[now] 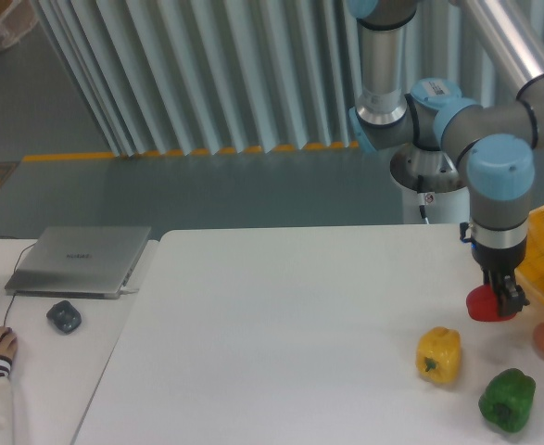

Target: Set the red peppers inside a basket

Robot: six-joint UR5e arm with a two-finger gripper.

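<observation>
My gripper (504, 303) is closed on the red pepper (487, 303), which hangs clear of the table (281, 334), just beside the yellow basket (542, 250). Pickup is complete. Remaining, in my judgement: carry over the rim, release inside. The yellow pepper (439, 354) and green pepper (507, 400) lie on the table.

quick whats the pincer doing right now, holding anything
Pincer: closed on the red pepper, held up off the table near the yellow basket.
</observation>
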